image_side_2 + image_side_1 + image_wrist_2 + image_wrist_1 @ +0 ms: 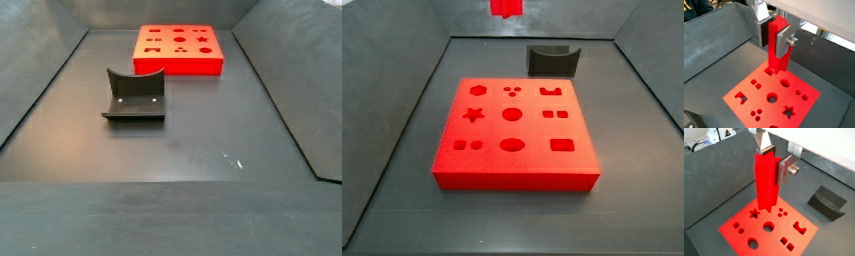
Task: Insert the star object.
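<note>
I have the gripper (776,159) clamped on the star object (765,183), its 2 silver fingers (785,168) pressing opposite sides of the upper end, so the peg hangs upright, high above the red block (513,135). In a side view only its lower tip (505,7) shows at the top edge. The block lies flat near the table's middle; the dark grey holder (552,59) stands just beside one of its edges. I judge the peg light, rigid and smooth plastic, apt to twist in the pads if it catches the star hole (473,114), so a grip high on the ridged sides suits it
</note>
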